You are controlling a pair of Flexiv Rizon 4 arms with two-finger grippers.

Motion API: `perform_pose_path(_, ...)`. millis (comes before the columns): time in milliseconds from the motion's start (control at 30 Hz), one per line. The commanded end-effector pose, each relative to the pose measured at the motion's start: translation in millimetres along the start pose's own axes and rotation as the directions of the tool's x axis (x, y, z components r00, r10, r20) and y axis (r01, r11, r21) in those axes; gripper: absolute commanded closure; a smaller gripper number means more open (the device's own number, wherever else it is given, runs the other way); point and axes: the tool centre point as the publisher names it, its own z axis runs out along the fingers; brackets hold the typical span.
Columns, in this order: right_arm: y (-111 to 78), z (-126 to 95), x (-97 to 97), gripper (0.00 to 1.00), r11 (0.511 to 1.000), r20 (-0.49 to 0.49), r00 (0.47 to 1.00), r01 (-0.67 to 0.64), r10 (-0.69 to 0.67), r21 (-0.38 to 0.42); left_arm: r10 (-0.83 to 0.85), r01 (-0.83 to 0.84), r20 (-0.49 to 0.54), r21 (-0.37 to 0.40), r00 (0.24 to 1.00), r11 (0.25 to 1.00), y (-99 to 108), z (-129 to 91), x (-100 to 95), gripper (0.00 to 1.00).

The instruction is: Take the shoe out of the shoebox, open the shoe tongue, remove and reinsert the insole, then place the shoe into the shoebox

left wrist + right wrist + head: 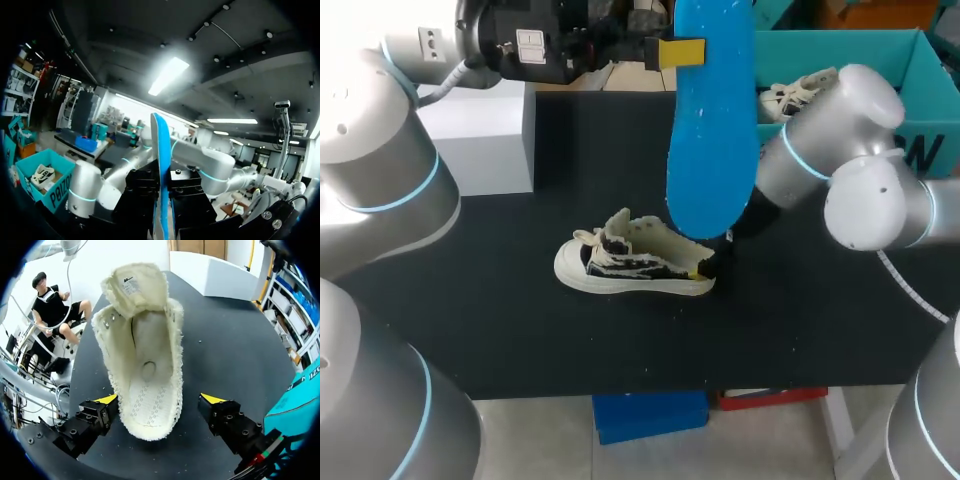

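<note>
Cream canvas shoe (635, 262) lies out on the black counter (800, 320), tongue open. My left jaws pinch the blue insole (712, 120) above it, right jaws spread astride its heel. Reinsertion and boxing remain, I judge.

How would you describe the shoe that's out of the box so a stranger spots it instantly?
Look at the black table: near its middle, below the raised blue insole, lies a cream low-top shoe with dark patterned sides, its heel between the open fingers of the right gripper. Unlike the second shoe in the teal shoebox, it sits on the tabletop with its tongue pulled open.
</note>
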Motion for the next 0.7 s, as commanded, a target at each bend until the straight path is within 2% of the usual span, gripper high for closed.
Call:
perform_pose_path(33,8.7,10.5,5.4,0.00,0.943,0.022,1.000,-0.005,-0.003,0.332,0.000,0.000,0.003,0.000,1.000,1.000,0.7,0.7,0.3,1.00)
perform_pose_path(367,13.5,14.8,6.0,0.00,0.924,0.021,1.000,0.006,-0.015,0.383,0.000,0.000,0.003,0.000,1.000,1.000,0.7,0.7,0.3,1.00)
perform_pose_path(700,9.0,22.5,9.1,0.00,0.927,0.017,1.000,0.013,-0.021,0.375,0.000,0.000,0.003,0.000,1.000,1.000,0.7,0.7,0.3,1.00)
